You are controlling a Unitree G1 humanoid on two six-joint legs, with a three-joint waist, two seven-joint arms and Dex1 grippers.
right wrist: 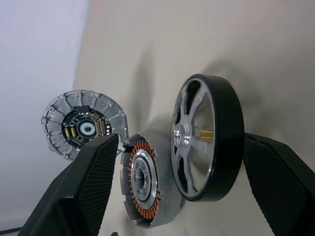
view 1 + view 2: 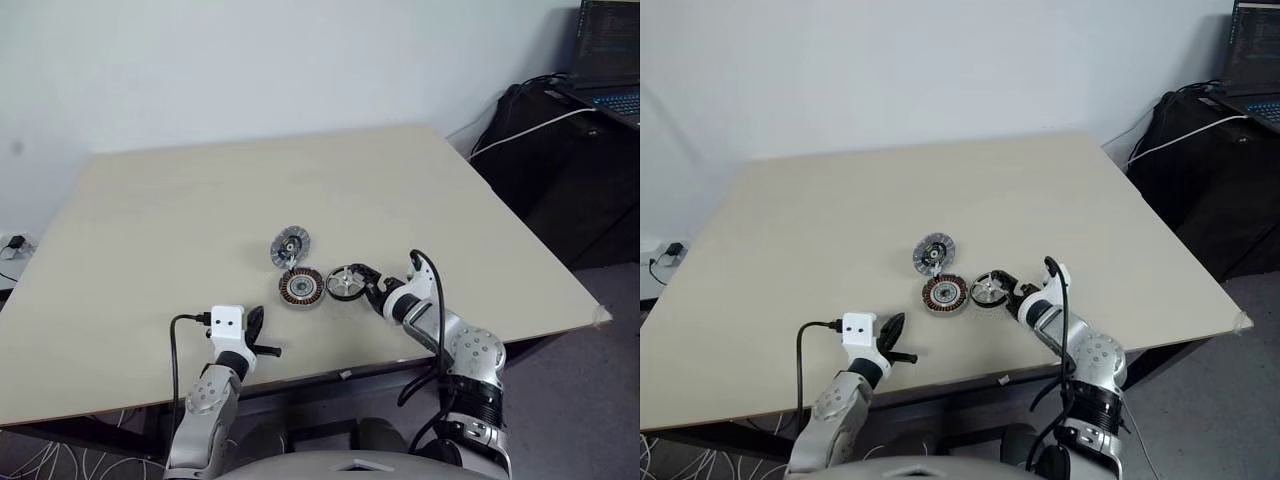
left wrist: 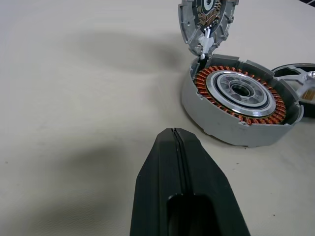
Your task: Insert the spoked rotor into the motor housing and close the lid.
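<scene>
So the 3 parts sit bunched together on the surface (image 2: 150, 220), a bit in from the near edge and roughly halfway between its left and right edges. The housing (image 2: 301, 288) lies flat with its copper windings facing up. The lid (image 2: 290, 246) is just behind it toward the far edge, propped up at a tilt, its lower rim right at the housing's rim, with the face that shows a dark centre and bits of copper turned toward the robot. The rotor (image 2: 342, 283) is just beside the housing on the side toward the right edge, dark ring, silvery spokes and hub.

The right tool (image 2: 366, 287) has its fingers spread wide on either side of the rotor; in the right wrist view 1 finger (image 1: 278, 182) is right up against the dark rim and the other (image 1: 88, 182) stands off it, in front of the housing. It's not actually gripping.

The left tool (image 2: 262, 335) is pinched fully closed with nothing in it, near the near edge, pointing at the housing and well short of it.
</scene>
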